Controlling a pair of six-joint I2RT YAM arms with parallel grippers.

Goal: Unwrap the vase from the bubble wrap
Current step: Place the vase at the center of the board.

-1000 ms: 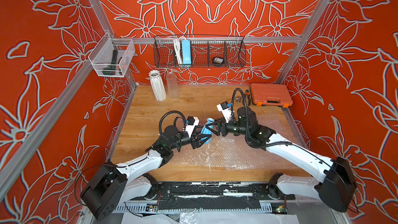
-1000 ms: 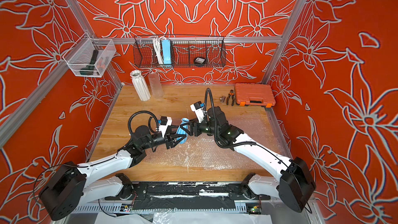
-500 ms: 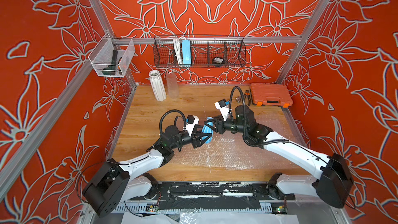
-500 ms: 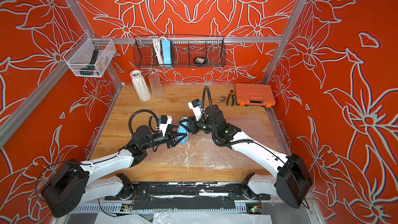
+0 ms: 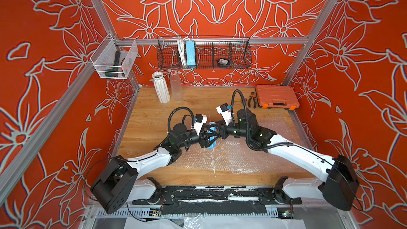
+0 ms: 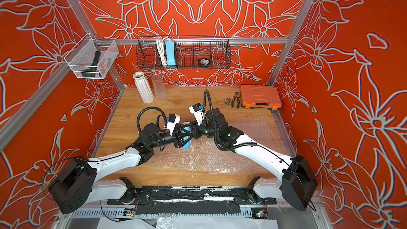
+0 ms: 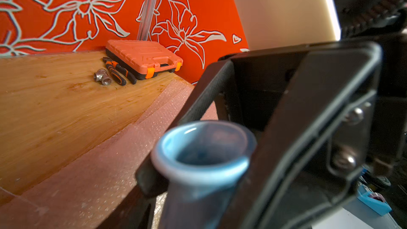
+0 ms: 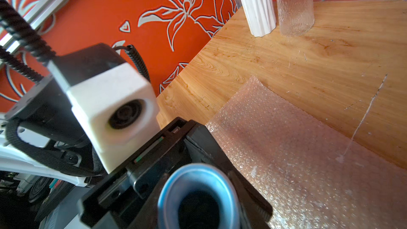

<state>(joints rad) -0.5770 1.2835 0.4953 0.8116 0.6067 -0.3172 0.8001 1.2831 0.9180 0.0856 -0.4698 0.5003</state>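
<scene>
A blue vase (image 5: 211,135) (image 6: 186,138) is held up just above the middle of the table, bare, its flared rim (image 7: 202,150) (image 8: 198,192) close to both wrist cameras. My right gripper (image 5: 217,129) comes in from the right and is shut on the vase's neck under the rim. Facing it from the left, my left gripper (image 5: 206,139) has its fingers on either side of the vase body, open, and a thin gap shows beside one finger. The bubble wrap (image 5: 242,157) (image 6: 220,157) (image 7: 88,172) (image 8: 308,161) lies flat on the table beneath the vase.
A white ribbed vase (image 5: 161,90) and a clear textured cylinder (image 5: 176,87) stand at the back left. At the back right lie an orange tool case (image 5: 276,96), pliers (image 5: 252,99) and a metal fitting (image 6: 227,101). A wire basket (image 5: 203,53) hangs on the back wall.
My right gripper has closed onto the vase's neck. The left gripper's jaws have widened a little. The vase has hardly moved.
</scene>
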